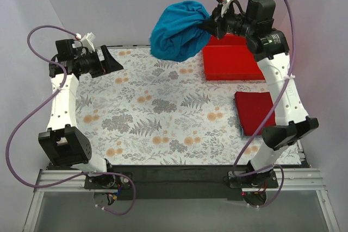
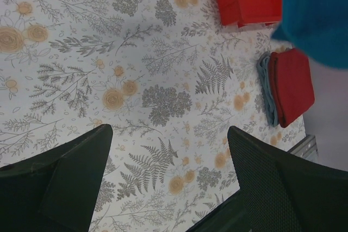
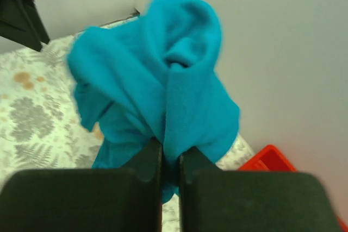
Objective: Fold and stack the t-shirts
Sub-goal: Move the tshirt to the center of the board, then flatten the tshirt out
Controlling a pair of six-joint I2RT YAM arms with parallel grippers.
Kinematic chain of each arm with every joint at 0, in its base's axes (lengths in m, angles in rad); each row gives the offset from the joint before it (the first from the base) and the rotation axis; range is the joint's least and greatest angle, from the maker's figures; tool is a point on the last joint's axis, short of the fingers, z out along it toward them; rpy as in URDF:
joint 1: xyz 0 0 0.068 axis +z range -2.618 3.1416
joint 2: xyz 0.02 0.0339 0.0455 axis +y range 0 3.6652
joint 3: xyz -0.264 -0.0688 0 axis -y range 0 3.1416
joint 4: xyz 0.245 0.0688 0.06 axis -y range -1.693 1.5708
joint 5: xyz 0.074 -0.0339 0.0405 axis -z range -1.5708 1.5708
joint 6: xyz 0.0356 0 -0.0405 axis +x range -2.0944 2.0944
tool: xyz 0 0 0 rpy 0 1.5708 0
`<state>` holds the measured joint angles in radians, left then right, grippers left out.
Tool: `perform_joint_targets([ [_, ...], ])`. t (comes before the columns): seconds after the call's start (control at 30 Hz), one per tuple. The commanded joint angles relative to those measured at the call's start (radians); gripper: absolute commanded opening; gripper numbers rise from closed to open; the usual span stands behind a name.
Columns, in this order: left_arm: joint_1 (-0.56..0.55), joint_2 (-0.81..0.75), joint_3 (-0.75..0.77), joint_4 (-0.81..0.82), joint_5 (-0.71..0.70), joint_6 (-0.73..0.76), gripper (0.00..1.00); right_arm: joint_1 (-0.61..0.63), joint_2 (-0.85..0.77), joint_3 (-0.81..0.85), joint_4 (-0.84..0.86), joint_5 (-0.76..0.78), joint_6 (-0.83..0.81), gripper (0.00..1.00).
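Holding the bunched teal t-shirt aloft at far middle, the right gripper clamps its cloth: pick-up step, and next it probably needs laying flat on the table.

three t-shirts in all: one teal-blue t-shirt bunched up in the air just left of the tray, one red t-shirt folded nearer than the tray, and one bluish t-shirt under the red one, with only its edge showing. one red tray. one flower-patterned table. two arms, with one pincer each: the left pincer and the right pincer.
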<state>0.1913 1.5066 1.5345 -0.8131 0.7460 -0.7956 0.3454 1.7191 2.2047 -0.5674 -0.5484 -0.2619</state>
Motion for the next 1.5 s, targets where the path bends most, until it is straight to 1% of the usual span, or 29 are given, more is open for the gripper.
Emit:
perform_joint_targets([
  [0.0,0.014,-0.039,0.038,-0.015,0.050,-0.001,0.87,-0.020,-0.027,-0.092,0.026,0.002,0.094,0.25],
  [0.03,0.014,-0.040,0.038,-0.023,0.040,0.027,0.87,-0.020,-0.045,-0.212,0.026,0.039,0.098,0.42],
  [0.07,0.014,-0.043,0.029,-0.040,0.029,0.047,0.87,-0.020,-0.065,-0.279,0.027,0.076,0.098,0.73],
  [0.1,0.014,-0.046,0.023,-0.055,0.024,0.071,0.87,-0.026,-0.105,-0.342,0.024,0.103,0.095,0.85],
  [0.13,0.014,-0.055,0.015,-0.067,0.010,0.105,0.87,-0.031,-0.121,-0.414,0.008,0.128,0.084,0.94],
  [0.17,0.014,-0.062,-0.003,-0.093,-0.005,0.163,0.87,-0.037,-0.136,-0.525,-0.008,0.136,0.078,0.98],
  [0.23,0.013,-0.077,-0.033,-0.124,-0.022,0.248,0.87,-0.045,-0.171,-0.632,-0.075,0.140,0.044,0.98],
  [0.27,0.014,-0.091,-0.071,-0.142,-0.023,0.344,0.87,-0.045,-0.179,-0.720,-0.100,0.136,0.024,0.98],
  [0.3,0.014,-0.100,-0.091,-0.177,-0.023,0.389,0.87,-0.043,-0.197,-0.759,-0.121,0.127,0.001,0.98],
  [0.37,0.013,-0.135,-0.141,-0.218,0.019,0.508,0.87,-0.045,-0.226,-0.845,-0.156,0.078,-0.068,0.98],
  [0.4,0.010,-0.152,-0.204,-0.254,0.039,0.624,0.87,-0.043,-0.266,-0.923,-0.155,0.062,-0.079,0.98],
  [0.5,-0.036,-0.244,-0.327,-0.239,0.049,0.772,0.84,-0.030,-0.299,-1.032,-0.157,0.021,-0.079,0.97],
  [0.53,-0.085,-0.268,-0.411,-0.233,0.049,0.792,0.82,-0.023,-0.299,-1.051,-0.158,0.009,-0.073,0.95],
  [0.57,-0.113,-0.290,-0.447,-0.219,0.046,0.838,0.81,-0.017,-0.297,-1.068,-0.160,0.004,-0.068,0.90],
  [0.6,-0.148,-0.331,-0.489,-0.212,0.026,0.872,0.80,-0.003,-0.293,-1.106,-0.157,0.002,-0.063,0.88],
  [0.63,-0.243,-0.350,-0.563,-0.196,0.001,0.915,0.76,0.004,-0.289,-1.122,-0.154,-0.004,-0.059,0.87],
  [0.67,-0.283,-0.367,-0.608,-0.177,-0.022,0.927,0.75,0.013,-0.285,-1.140,-0.147,-0.008,-0.054,0.84],
  [0.7,-0.321,-0.400,-0.644,-0.116,-0.089,0.931,0.75,0.035,-0.271,-1.154,-0.123,-0.008,-0.036,0.82],
  [0.73,-0.392,-0.411,-0.709,-0.079,-0.126,0.920,0.72,0.052,-0.263,-1.177,-0.106,-0.004,-0.028,0.81],
  [0.8,-0.447,-0.416,-0.743,-0.018,-0.169,0.927,0.71,0.099,-0.250,-1.200,-0.042,0.016,-0.005,0.76],
  [0.9,-0.481,-0.404,-0.748,-0.021,-0.146,0.946,0.69,0.167,-0.227,-1.224,0.004,0.064,0.032,0.73],
  [0.93,-0.504,-0.413,-0.745,-0.018,-0.099,0.947,0.68,0.178,-0.217,-1.231,0.021,0.079,0.042,0.72],
  [1.03,-0.572,-0.465,-0.778,0.040,-0.050,0.957,0.66,0.199,-0.188,-1.252,0.044,0.077,0.058,0.72],
  [1.07,-0.626,-0.523,-0.836,0.140,-0.080,0.955,0.66,0.199,-0.162,-1.260,0.057,0.067,0.068,0.71],
  [1.1,-0.686,-0.534,-0.859,0.178,-0.103,0.955,0.65,0.201,-0.152,-1.260,0.061,0.067,0.075,0.72],
  [1.2,-0.789,-0.527,-0.921,0.276,-0.197,0.978,0.63,0.202,-0.109,-1.245,0.080,0.071,0.101,0.71],
  [1.3,-0.843,-0.475,-0.958,0.333,-0.263,0.992,0.60,0.202,-0.076,-1.222,0.080,0.074,0.115,0.70],
  [1.4,-0.871,-0.436,-0.987,0.413,-0.315,0.984,0.60,0.204,-0.069,-1.211,0.078,0.085,0.113,0.66],
  [1.47,-0.882,-0.411,-1.014,0.463,-0.352,0.983,0.57,0.204,-0.081,-1.214,0.075,0.088,0.110,0.64],
])
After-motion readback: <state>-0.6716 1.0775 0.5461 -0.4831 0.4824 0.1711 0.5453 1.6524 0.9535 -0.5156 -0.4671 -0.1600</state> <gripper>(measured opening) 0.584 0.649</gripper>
